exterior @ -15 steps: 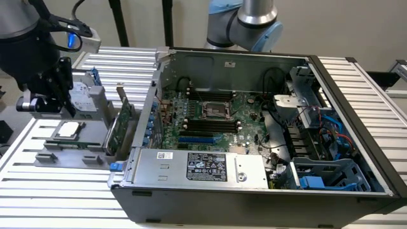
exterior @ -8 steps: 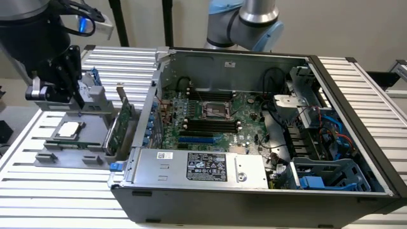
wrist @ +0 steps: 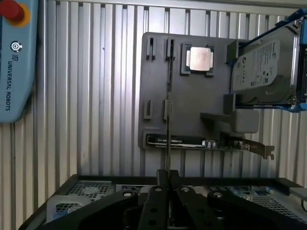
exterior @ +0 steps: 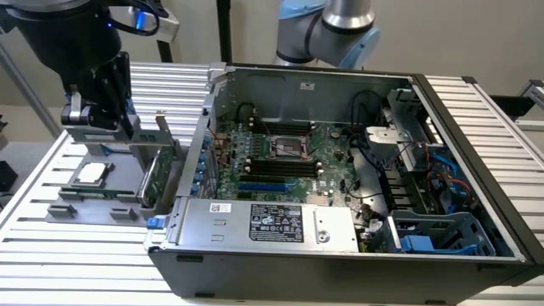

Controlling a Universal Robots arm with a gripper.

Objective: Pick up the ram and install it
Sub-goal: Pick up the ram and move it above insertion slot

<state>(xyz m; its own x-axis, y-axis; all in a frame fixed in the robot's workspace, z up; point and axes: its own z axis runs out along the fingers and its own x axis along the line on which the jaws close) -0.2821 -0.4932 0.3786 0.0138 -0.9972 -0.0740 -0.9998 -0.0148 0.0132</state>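
End effector [wrist: 168,178] pinches the ram [wrist: 168,96], a thin dark edge-on strip.

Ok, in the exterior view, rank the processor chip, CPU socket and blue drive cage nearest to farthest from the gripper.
1. Processor chip, on the tray by the gripper.
2. CPU socket, middle of the case.
3. Blue drive cage, exterior view's right.

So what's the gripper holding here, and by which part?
The gripper pinches the memory stick, seen edge-on, by its two flat sides, near the middle of its length.
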